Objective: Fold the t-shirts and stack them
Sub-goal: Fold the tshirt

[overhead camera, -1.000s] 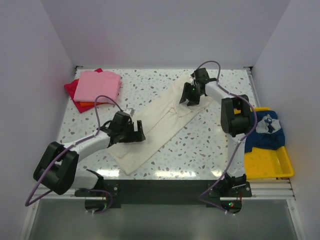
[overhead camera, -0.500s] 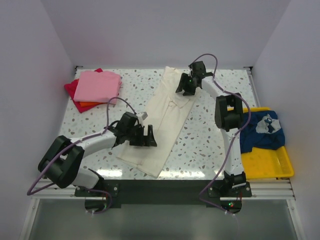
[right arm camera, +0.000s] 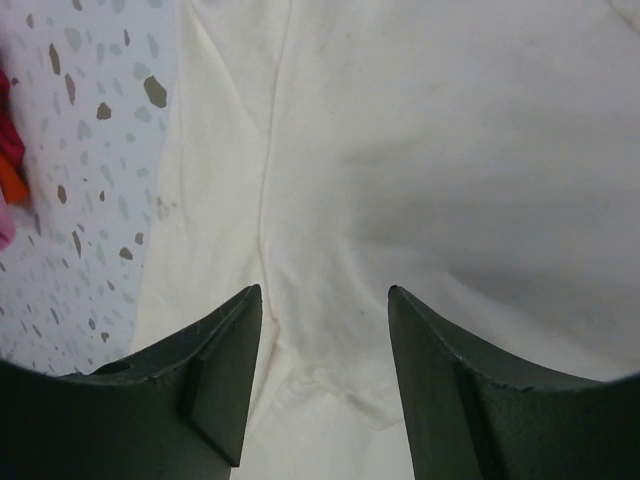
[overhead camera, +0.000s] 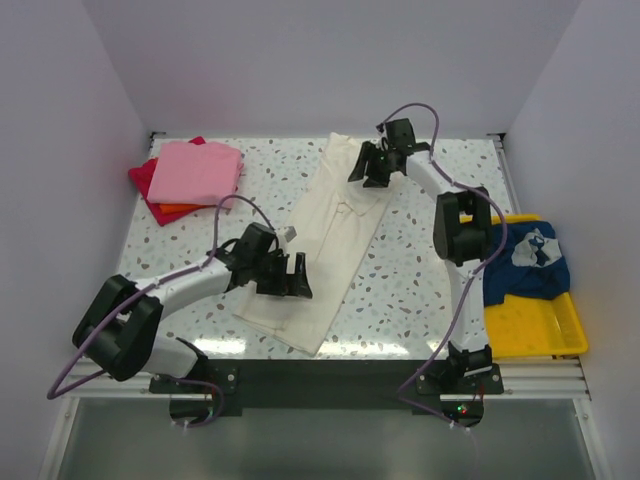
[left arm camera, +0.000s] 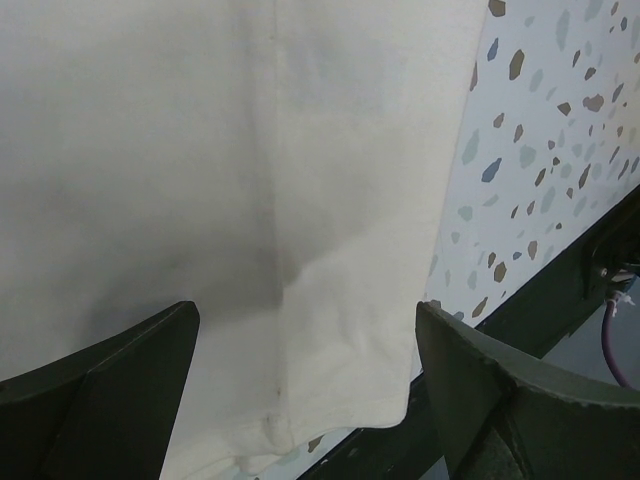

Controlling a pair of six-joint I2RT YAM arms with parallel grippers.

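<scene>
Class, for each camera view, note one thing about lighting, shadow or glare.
Top view: evenly lit, white glare streaks along the table's near edge. Left wrist view: soft grey shadow on the cream t-shirt; left fingers dark. Right wrist view: similar shadow; right fingers nearly black.

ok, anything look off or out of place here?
Two things. The long folded cream cloth t-shirt lies slanted across the speckled table, its near hem by the front edge. The navy t-shirt with white print sits crumpled in the yellow plastic tray, spilling over the rim nearest the table.
</scene>
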